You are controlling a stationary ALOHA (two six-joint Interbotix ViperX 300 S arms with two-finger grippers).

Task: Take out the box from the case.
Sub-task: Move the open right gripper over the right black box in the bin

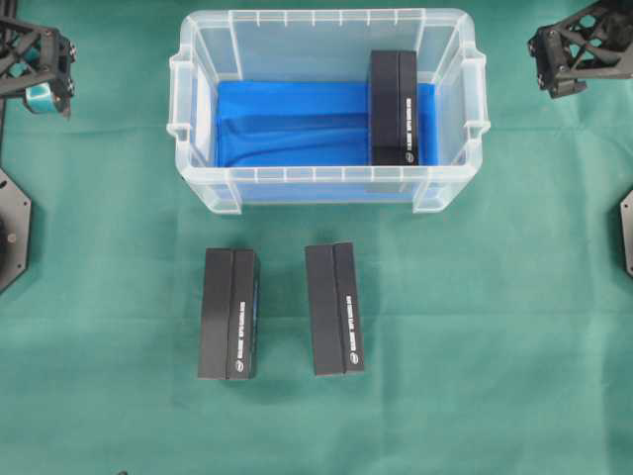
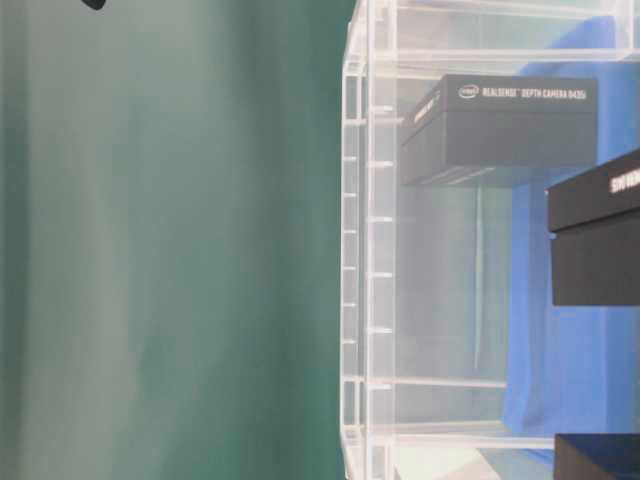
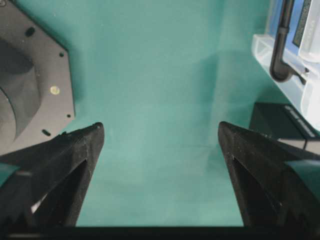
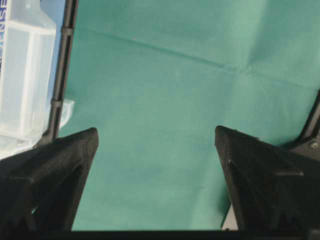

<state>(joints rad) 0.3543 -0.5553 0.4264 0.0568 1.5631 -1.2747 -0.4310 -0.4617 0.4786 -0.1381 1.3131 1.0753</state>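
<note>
One black box (image 1: 394, 107) was seen standing inside the case (image 1: 450, 188), set on edge at the right-hand end of the blue cloth (image 1: 287, 124) in the overhead view, close to the right wall and running from the far wall towards the near one. Two more black boxes (image 1: 229, 313) (image 1: 333, 308) were laid on the green table cover (image 1: 495, 346) in front of the case, apart from each other. The left gripper (image 3: 160, 135) was held with its jaws spread wide and empty over bare green cloth, well to the left of the case; the right gripper (image 4: 156, 137) was likewise spread wide and empty, off to the case's right with only the rim at the edge of its view. Neither was touching anything. The box was judged to be rigid printed cardboard, fairly light, with smooth and somewhat slippery faces and sharp, stiff corners, so that firm pressure could be borne without crushing. A hold was best taken from above across the narrow thickness, on the two broad faces near the middle of the top edge, so that tipping would be avoided. Little room was left between box and right wall, so one finger would have to be slipped down carefully there. The case was judged light enough to be dragged if a jaw caught its rim.
</note>
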